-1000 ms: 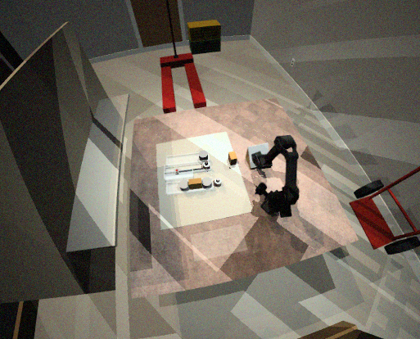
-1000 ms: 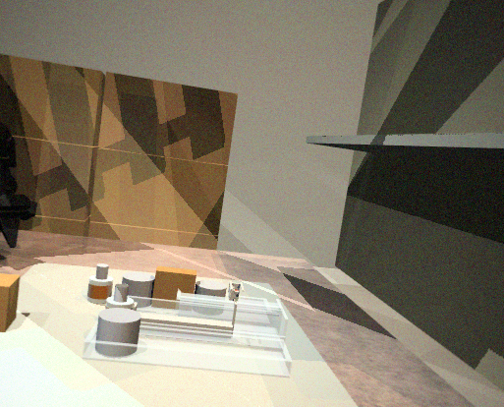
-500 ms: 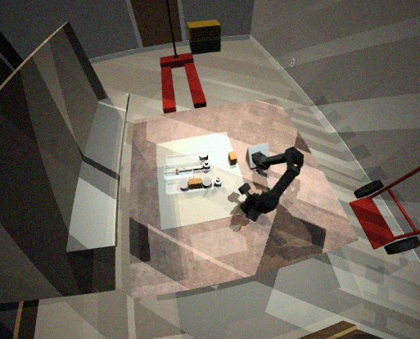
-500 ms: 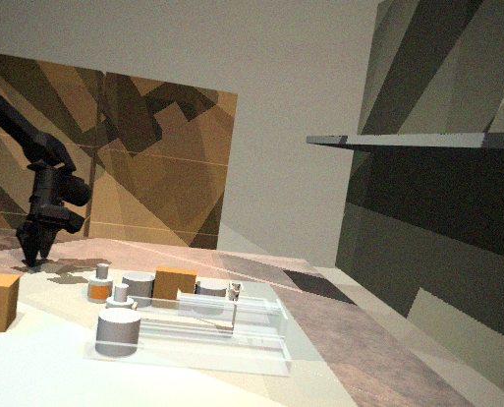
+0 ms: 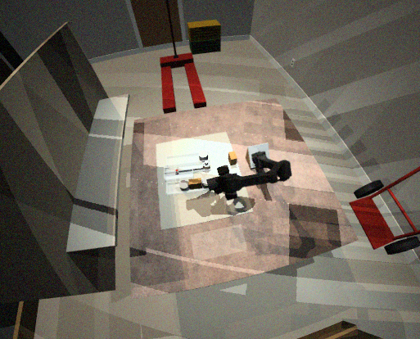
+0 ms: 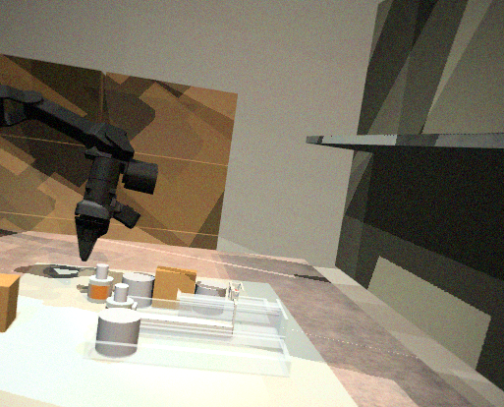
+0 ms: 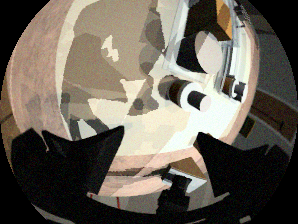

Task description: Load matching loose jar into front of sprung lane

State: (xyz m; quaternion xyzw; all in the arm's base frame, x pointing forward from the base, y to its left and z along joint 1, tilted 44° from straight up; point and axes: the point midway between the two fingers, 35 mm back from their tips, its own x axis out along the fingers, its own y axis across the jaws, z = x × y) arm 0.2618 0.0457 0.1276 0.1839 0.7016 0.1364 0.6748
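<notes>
Above the cream mat I have the black parallel-jaw gripper [image 6: 84, 253] spread wide, holding nothing. The small grey narrow-necked jar with the orange band [image 6: 99, 285] stands loose at its five o'clock, beside the clear pusher-lane tray [image 6: 255, 339]. I judge this the approach; next I must descend around that jar.

the arm stretches out from its base with the wrist bent down, so the end effector [image 6: 84, 256] hangs pointing at the worktop (fingers spread wide, nothing between them), well above the surface.
</notes>
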